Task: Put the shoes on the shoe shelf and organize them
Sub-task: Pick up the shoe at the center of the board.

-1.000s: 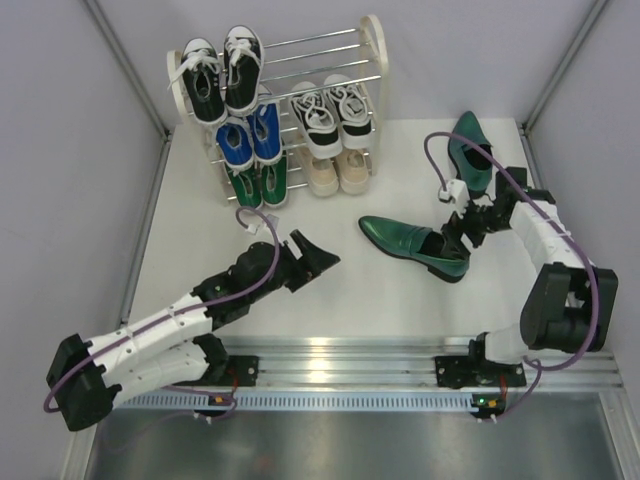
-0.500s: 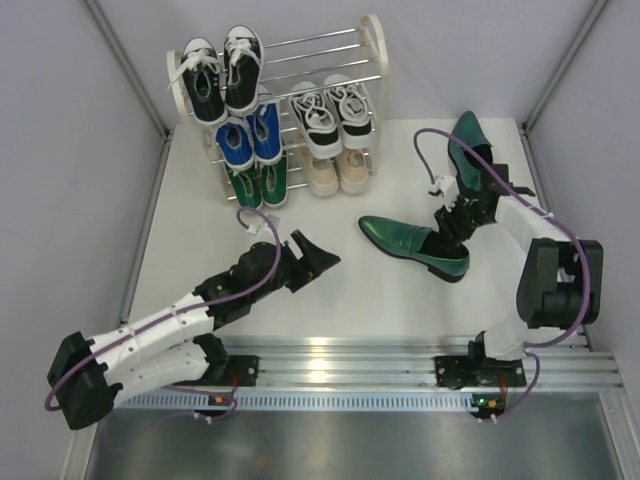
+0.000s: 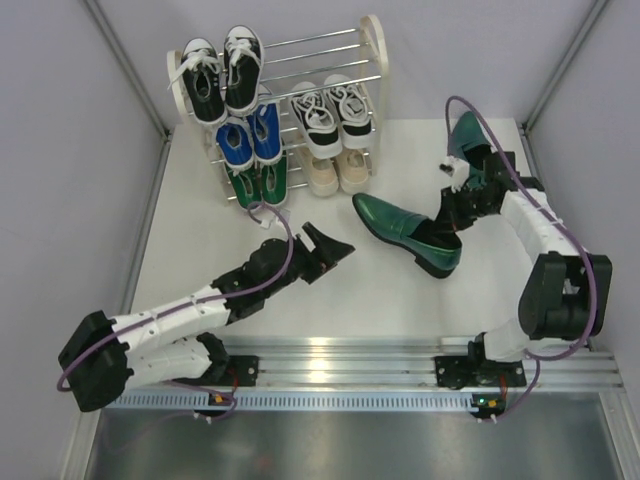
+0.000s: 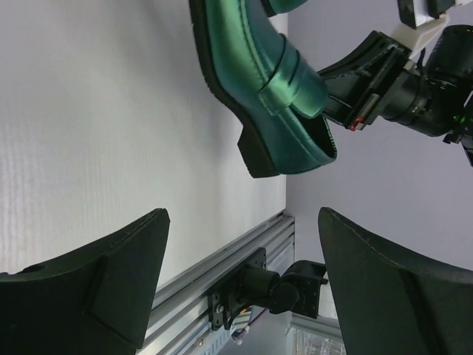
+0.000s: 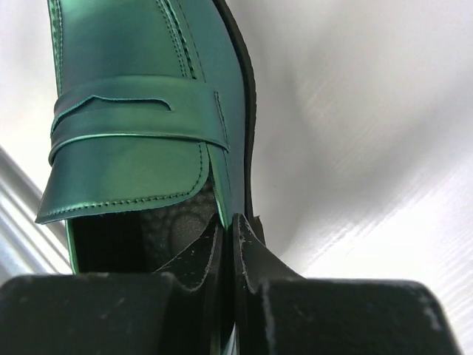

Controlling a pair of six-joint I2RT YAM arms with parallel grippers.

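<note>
the right gripper [image 5: 230,231] is pinching the side wall of a green dress shoe [image 3: 392,222] just right of the middle of the white table [image 3: 190,240]. the left gripper [image 3: 335,246] is hovering near it, jaws spread. plain grey walls [image 3: 60,150] are enclosing the table, and the shoe shelf [image 3: 372,45] is standing at the far edge.

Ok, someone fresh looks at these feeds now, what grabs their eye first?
The glossy green dress shoe mid-table, with the right end effector shut on the rim of its opening. Next comes the shoe shelf at the back left, packed with five pairs of sneakers, and the second green dress shoe at the far right. The left end effector hangs open and empty near the middle.
</note>
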